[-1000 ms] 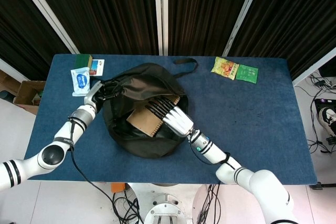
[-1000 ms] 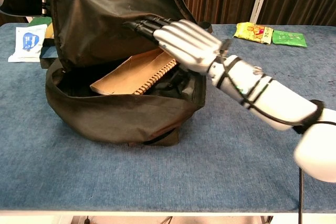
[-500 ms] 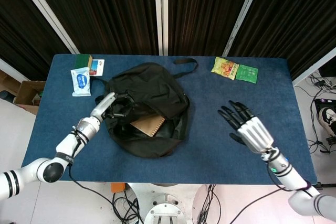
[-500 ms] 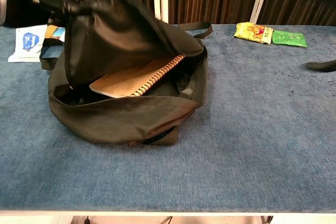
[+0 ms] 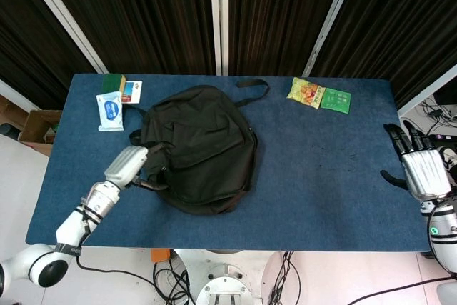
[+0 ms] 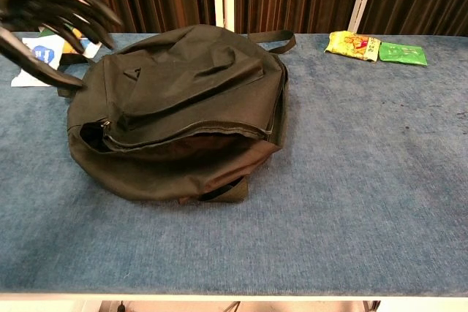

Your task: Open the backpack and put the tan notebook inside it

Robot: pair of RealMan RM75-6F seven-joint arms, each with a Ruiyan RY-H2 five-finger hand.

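The black backpack point(image 5: 198, 146) lies flat on the blue table, its flap down over the mouth; in the chest view the backpack point(image 6: 183, 104) shows only a narrow dark slit along the zipper. The tan notebook is hidden from both views. My left hand point(image 5: 126, 167) hovers at the bag's left edge with its fingers spread, holding nothing; in the chest view the left hand point(image 6: 45, 14) sits at the top left, fingers apart. My right hand point(image 5: 420, 168) is far off at the table's right edge, fingers spread and empty.
A white wipes pack point(image 5: 110, 111) and a green box point(image 5: 113, 83) lie at the back left. A yellow snack bag point(image 5: 305, 93) and a green packet point(image 5: 335, 100) lie at the back right. Bare blue tabletop point(image 5: 328, 169) stretches right of the bag.
My left hand let go of the flap and moved toward the front; the flap fell over the mouth, hiding the notebook. My right hand pulled away further to the table's right edge.
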